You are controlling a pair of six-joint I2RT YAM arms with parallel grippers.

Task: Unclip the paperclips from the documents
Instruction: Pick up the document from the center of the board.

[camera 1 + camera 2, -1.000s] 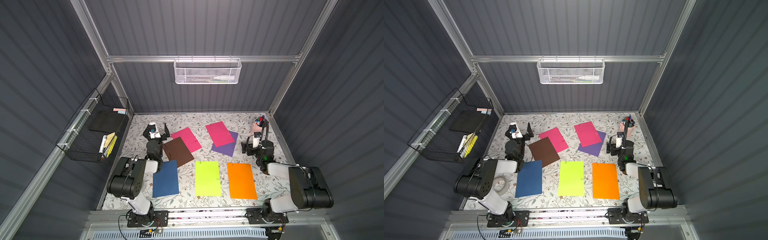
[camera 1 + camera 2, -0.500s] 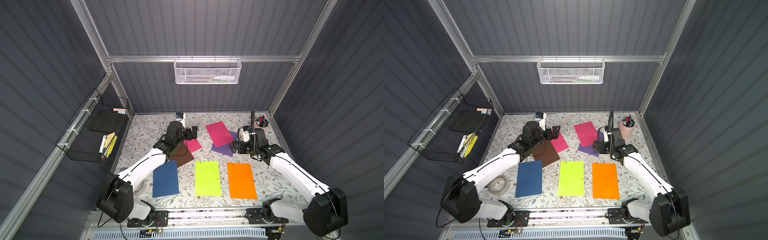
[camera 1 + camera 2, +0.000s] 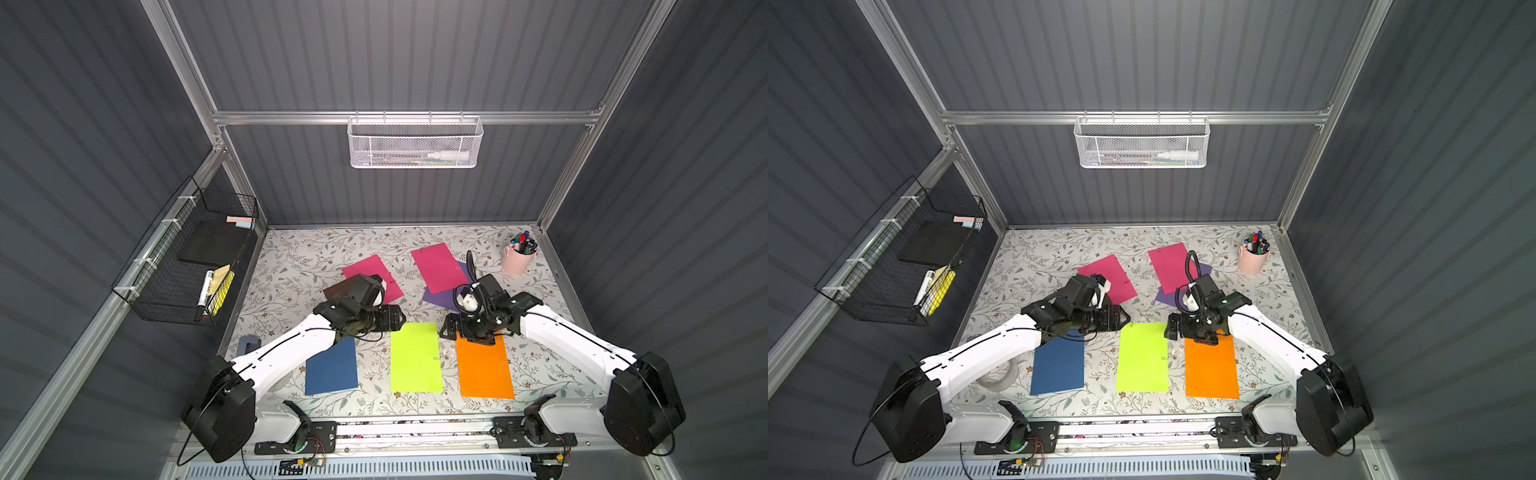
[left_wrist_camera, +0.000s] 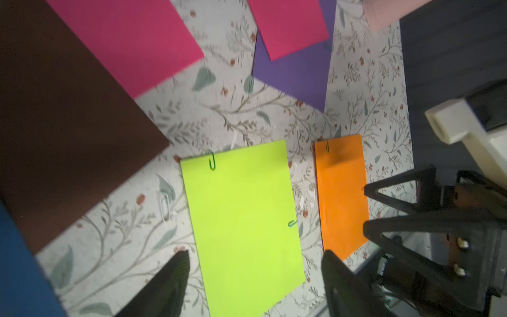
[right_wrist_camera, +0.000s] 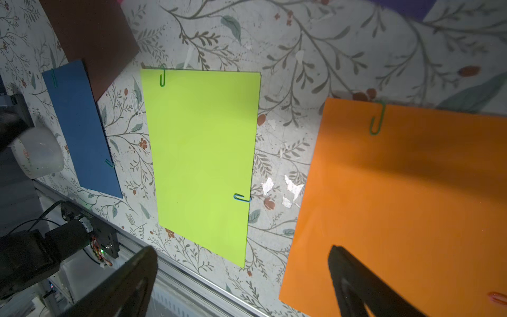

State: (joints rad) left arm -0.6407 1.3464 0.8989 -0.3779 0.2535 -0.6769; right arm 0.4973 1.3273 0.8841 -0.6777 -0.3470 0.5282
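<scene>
Coloured documents lie on the floral mat: lime, orange, navy, two pink, purple, and brown. The lime sheet carries a green paperclip on its far edge and a blue one on its right edge. A green clip sits on the orange sheet, and green clips on the navy one. My left gripper hovers open above the lime sheet's far left corner. My right gripper hangs open over the orange sheet's far edge.
A pink cup of markers stands at the back right. A tape roll lies at the front left. A loose white clip rests on the mat beside the lime sheet. A wire basket hangs on the left wall.
Both arms have unfolded from the sides and swung inward to the middle, over the lime and orange sheets. The left jaws have narrowed a little.
</scene>
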